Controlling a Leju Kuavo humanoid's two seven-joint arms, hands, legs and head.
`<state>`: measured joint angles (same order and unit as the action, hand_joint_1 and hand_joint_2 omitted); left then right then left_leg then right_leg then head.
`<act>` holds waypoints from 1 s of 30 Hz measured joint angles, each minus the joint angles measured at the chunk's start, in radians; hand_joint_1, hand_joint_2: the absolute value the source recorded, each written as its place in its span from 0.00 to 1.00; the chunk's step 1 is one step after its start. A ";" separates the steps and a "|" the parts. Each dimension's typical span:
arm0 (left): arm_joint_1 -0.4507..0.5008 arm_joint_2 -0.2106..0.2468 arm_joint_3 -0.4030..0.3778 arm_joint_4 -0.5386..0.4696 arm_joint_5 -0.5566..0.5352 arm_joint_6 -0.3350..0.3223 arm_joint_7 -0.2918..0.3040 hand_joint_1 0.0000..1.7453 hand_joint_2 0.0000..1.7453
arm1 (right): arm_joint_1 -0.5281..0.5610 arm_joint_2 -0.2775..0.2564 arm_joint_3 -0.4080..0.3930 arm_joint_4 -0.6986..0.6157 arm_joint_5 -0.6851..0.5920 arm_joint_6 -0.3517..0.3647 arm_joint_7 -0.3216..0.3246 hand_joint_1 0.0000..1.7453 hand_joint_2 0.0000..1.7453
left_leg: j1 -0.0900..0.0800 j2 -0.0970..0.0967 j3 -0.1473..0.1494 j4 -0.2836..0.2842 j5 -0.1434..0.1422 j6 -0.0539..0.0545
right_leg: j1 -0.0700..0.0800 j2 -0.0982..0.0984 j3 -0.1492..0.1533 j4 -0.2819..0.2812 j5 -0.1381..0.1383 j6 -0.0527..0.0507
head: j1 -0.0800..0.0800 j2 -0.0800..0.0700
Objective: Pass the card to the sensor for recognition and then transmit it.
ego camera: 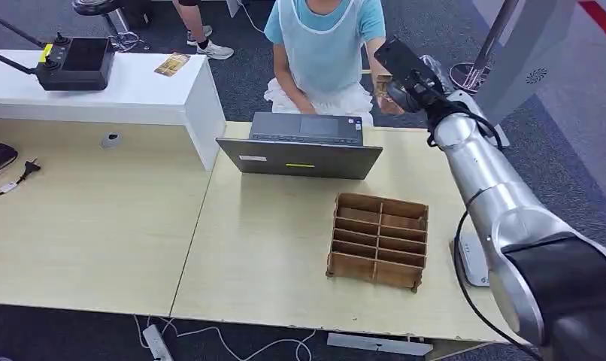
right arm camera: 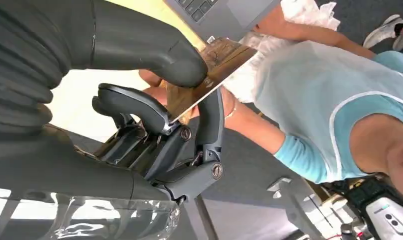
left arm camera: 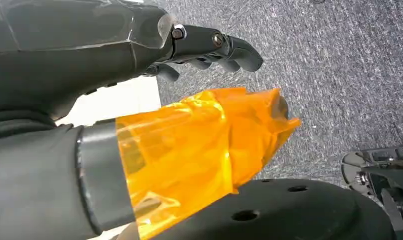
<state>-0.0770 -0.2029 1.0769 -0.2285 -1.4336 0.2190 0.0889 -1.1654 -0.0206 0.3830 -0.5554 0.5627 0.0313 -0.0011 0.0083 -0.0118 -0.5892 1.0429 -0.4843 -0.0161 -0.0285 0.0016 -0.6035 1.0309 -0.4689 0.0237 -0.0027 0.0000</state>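
The right hand [ego camera: 402,84] reaches toward the upper right of the head view, past the far edge of the table [ego camera: 97,226], and pinches the card [right arm camera: 209,77] between its thick thumb and darker fingers. In the right wrist view the card sits in the upper middle of the frame, brownish and patterned, one edge pressed under the thumb tip. A person's hand [right arm camera: 157,82] is right at the card, behind it, so this looks like the handover to the person in the light blue top [ego camera: 322,45] seated behind the laptop [ego camera: 304,147].

The left hand [left arm camera: 209,47] hangs over grey carpet, fingers curled loosely and apart with nothing in them; its thumb is wrapped in orange film [left arm camera: 199,145].

What could go wrong — the pinch is near one edge, so the card could pivot or slip out if the person pulls at an angle before the fingers let go. If the fingers release too early, before the person has a firm hold, the card would likely drop out of reach beyond the table edge. Whether the sensor step is already done cannot be told from these views.

No brand or writing can be read: the card's print is blurred, the laptop shows only a small white label and a yellow strip, and the wooden divider tray [ego camera: 379,241] at centre right is unmarked.
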 joint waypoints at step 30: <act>0.000 0.006 -0.008 0.000 -0.003 -0.001 0.001 0.00 0.00 | 0.014 -0.023 -0.030 0.010 -0.006 -0.041 -0.014 0.00 1.00 | 0.000 0.000 0.000 0.000 0.000 0.000 | 0.000 0.000 0.000 0.000 0.000 0.000 | 0.000 0.000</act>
<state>-0.0770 -0.1968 1.0685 -0.2285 -1.4370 0.2178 0.0900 -1.1515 -0.0431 0.3529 -0.5455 0.5570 -0.0095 -0.0148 0.0082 -0.0118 -0.5892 1.0430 -0.4843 -0.0161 -0.0286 0.0017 -0.6036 1.0309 -0.4688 0.0237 -0.0027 0.0000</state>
